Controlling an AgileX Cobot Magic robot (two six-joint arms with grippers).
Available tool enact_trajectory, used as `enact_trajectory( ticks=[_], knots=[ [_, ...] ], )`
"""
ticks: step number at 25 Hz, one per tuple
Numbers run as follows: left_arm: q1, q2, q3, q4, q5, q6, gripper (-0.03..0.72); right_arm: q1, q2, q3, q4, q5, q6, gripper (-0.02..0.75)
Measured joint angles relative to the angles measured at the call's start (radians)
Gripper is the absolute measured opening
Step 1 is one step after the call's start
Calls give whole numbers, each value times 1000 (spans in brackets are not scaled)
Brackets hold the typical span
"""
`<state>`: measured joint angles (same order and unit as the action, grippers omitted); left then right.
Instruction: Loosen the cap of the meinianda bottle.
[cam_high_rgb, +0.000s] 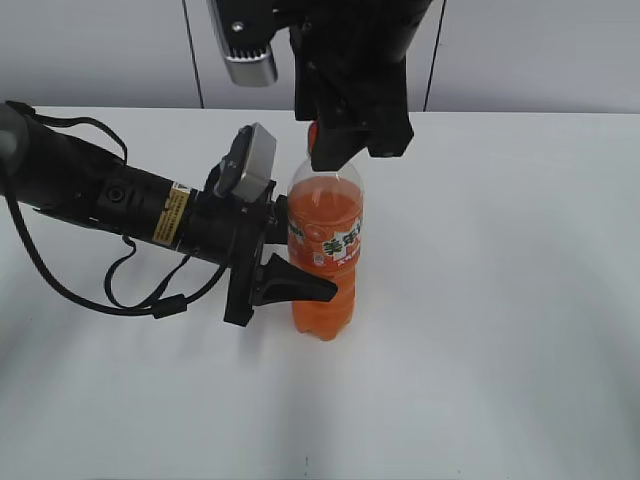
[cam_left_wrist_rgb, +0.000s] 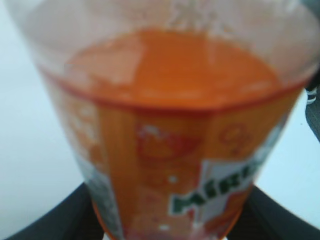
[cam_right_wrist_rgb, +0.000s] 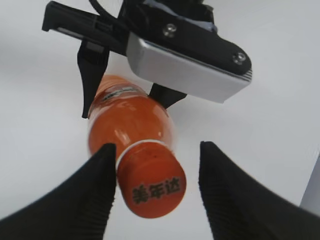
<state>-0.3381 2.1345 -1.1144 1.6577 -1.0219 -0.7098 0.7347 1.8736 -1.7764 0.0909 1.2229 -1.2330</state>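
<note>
White table (cam_high_rgb: 500, 330) – left end effector (cam_high_rgb: 290, 262) clamps meinianda bottle (cam_high_rgb: 325, 290) upright.
</note>
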Motion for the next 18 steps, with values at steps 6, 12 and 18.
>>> enact_trajectory(
  ticks=[6, 12, 18],
  knots=[
    [0, 0, 0, -1, 0, -4, 400, 0, -22, 0, 29, -6, 32, 509],
    [0, 0, 0, -2, 1, -7, 400, 0, -91, 0, 40, -6, 168, 515],
    [0, 0, 0, -2, 1, -7, 400, 0, -114, 0, 49, -6, 627, 515]
  ],
)
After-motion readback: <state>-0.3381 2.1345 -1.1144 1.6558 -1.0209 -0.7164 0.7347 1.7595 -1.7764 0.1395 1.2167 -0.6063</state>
